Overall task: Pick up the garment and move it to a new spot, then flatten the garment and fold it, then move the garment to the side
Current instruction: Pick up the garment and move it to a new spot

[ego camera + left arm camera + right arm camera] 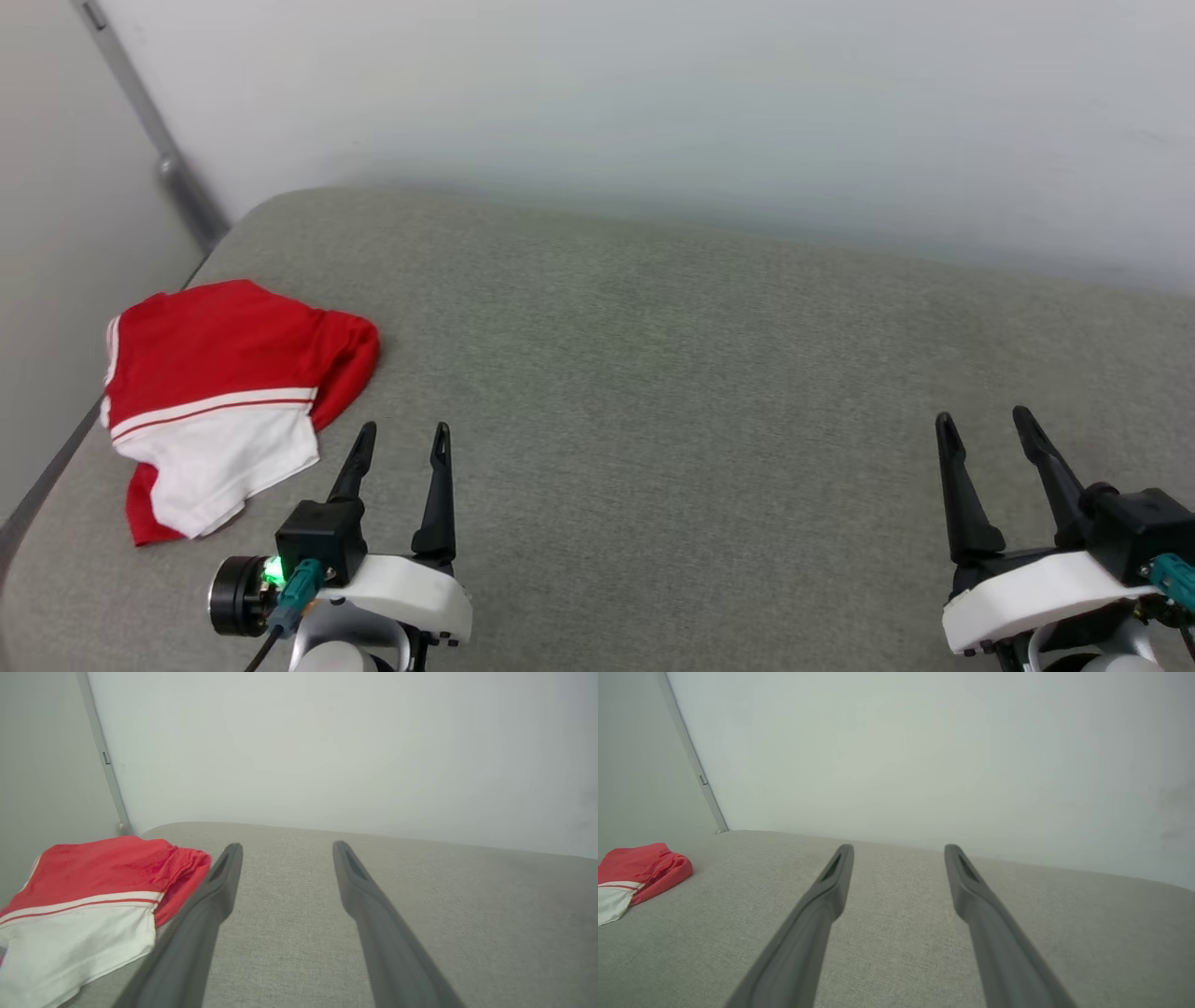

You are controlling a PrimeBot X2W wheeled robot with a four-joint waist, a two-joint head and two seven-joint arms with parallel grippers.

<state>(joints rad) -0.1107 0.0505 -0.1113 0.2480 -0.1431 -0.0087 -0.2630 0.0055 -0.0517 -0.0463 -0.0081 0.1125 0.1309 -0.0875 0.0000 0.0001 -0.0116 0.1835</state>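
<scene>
head view puts the garment point(224, 373) at the far left of the grey cloth-covered tabletop point(700, 373), close to its left edge. it lies as a compact bundle, red at the far end, with a striped white panel toward me. my left hand point(405, 429) sits just right of it, clear of the cloth, fingers spread and holding nothing. my right hand point(983, 417) is well apart at the near right, spread and empty too.

judging by the doubled-over shape and its place at the side, i take the folding and the move aside as done or nearly so. the fold looks loose, and a red corner pokes out at the near end. no lettering shows, so i cannot tell which face is up.

left wrist view brings the garment point(93, 882) close and shows bunched red layers at its right edge, which look smoother from the head. right wrist view shows it point(640, 868) small at the far left, well clear of my right hand point(900, 848).
</scene>
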